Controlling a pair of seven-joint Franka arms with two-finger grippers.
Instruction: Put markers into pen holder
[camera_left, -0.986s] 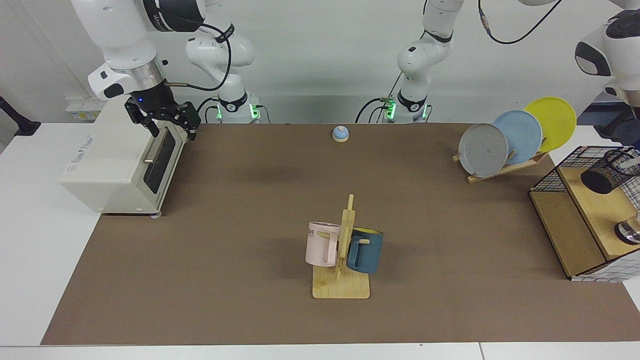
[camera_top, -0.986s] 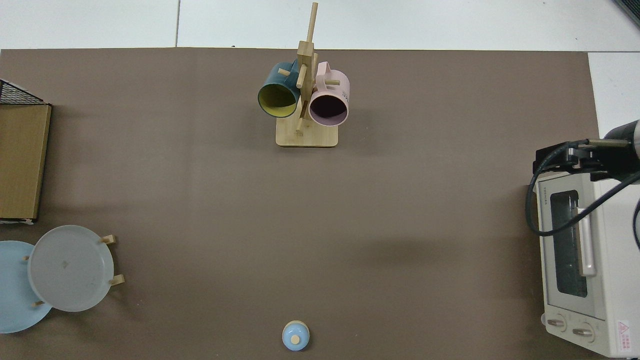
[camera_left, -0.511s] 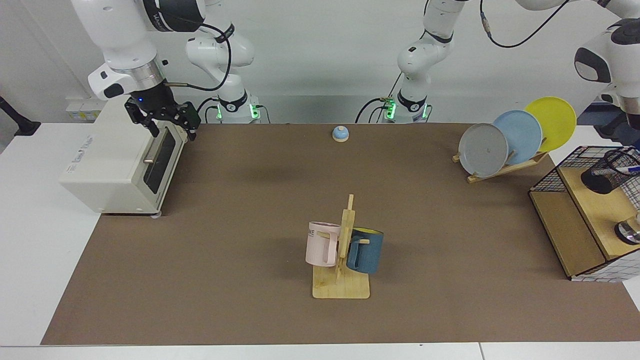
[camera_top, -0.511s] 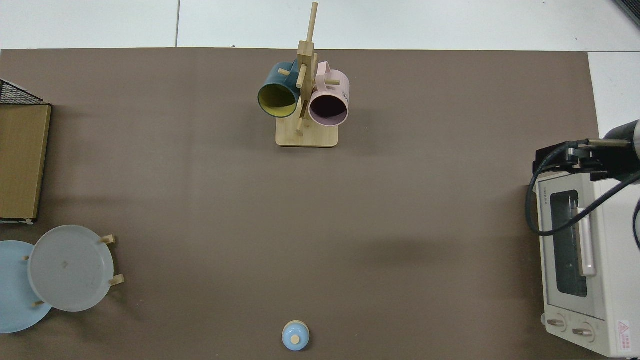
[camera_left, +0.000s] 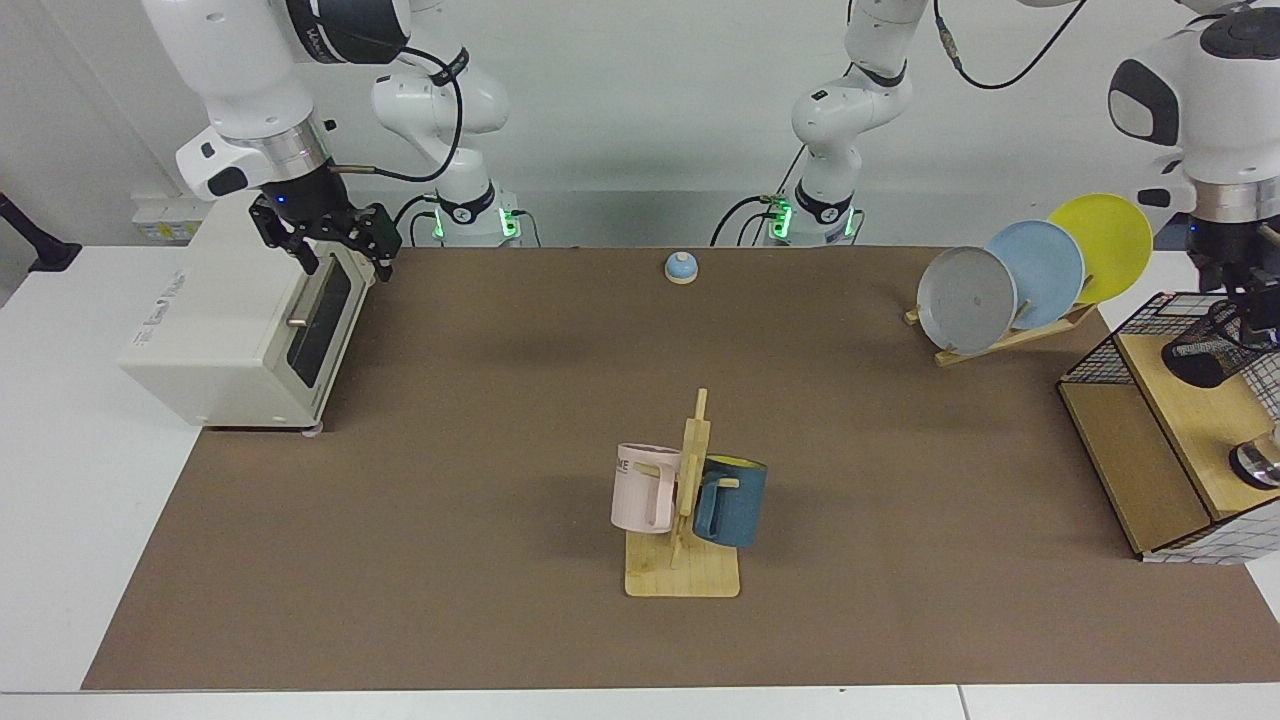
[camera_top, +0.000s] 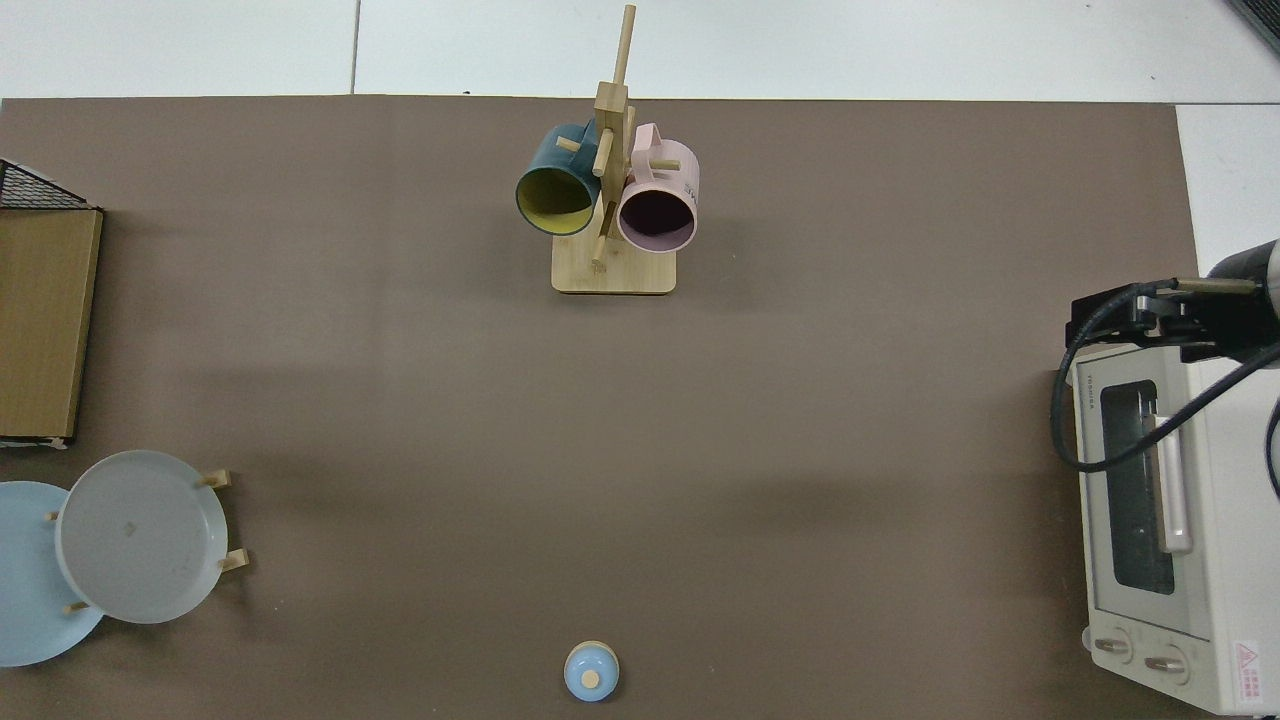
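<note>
The right gripper (camera_left: 345, 255) hangs, fingers spread apart, over the top front edge of the toaster oven (camera_left: 235, 330) at far left. At far right, the left gripper (camera_left: 1250, 310) sits just above the pen holder (camera_left: 1205, 355) on the wooden shelf (camera_left: 1185, 420); whether its fingers are open or closed cannot be told.

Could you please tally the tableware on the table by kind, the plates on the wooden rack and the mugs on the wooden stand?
Plates: 3, grey plate, light blue plate, yellow plate
Mugs: 2, pink mug, dark blue mug
Total: 5
</note>
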